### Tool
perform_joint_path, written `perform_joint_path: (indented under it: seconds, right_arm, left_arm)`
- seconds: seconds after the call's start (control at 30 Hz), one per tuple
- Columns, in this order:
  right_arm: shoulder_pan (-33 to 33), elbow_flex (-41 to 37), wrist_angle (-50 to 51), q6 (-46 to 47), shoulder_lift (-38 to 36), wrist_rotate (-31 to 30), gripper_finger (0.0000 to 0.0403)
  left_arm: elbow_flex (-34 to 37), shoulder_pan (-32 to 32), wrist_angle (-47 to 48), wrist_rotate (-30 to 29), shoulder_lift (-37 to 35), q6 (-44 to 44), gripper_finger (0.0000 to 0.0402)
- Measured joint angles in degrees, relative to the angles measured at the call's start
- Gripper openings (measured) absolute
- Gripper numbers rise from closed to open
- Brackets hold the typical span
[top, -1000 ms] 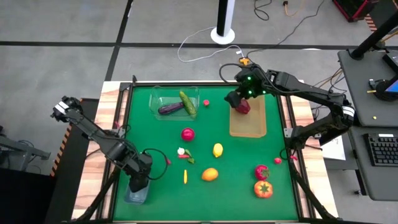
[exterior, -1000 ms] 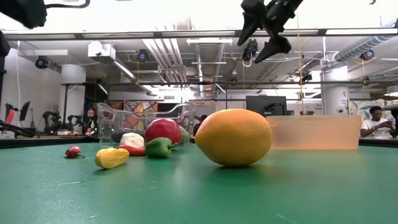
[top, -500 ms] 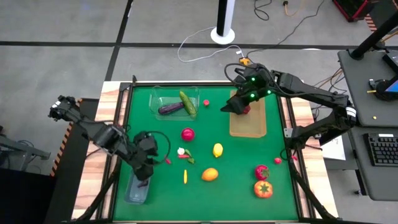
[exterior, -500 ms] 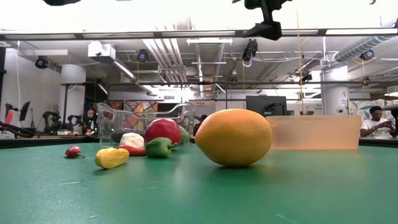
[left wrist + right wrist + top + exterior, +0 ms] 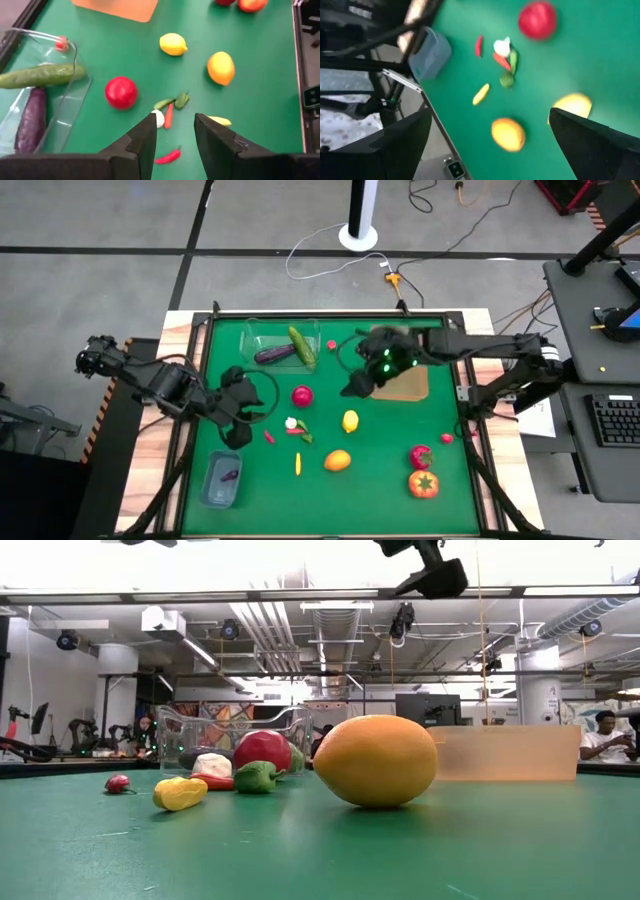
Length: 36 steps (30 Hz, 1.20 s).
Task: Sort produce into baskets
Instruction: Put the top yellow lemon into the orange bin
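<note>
High view: left tool [image 5: 240,430] has lifted clear of the bluish-grey translucent tub [image 5: 221,481], fingers partly apart, empty; a small purple piece [image 5: 230,475] now lies inside. Right tool [image 5: 352,386], wide open and empty, has left the tan wooden tray [image 5: 405,388].

- You had the cucumber [image 5: 302,345] and eggplant [image 5: 273,354] lying in the tub [image 5: 254,340] at the table's far side.
- The tray [image 5: 412,387] sat right of it.
- The small tub [image 5: 218,492] stood near left.

Both arms are showing dark, jointed links with black cables looping alongside; the right gripper [image 5: 352,387] is glowing green behind its jaws, apparently indicator lights.
</note>
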State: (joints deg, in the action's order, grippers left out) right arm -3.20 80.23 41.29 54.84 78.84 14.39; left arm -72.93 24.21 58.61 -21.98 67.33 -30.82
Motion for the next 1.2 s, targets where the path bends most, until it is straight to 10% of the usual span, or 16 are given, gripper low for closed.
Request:
perform_joint_path:
  seconds: [0.47,1.2]
  right_arm:
    - [10.1,0.0,12.5,23.3,12.4,-6.5,0.0396]
    - [9.7,0.0,5.2,22.9,28.3,-13.6,0.0396]
  left_arm:
    - [-0.5,-0.4,-0.1,-4.5,0.0,5.9,0.0116]
    - [-0.5,-0.4,-0.3,-6.2,0.0,5.9,0.0116]
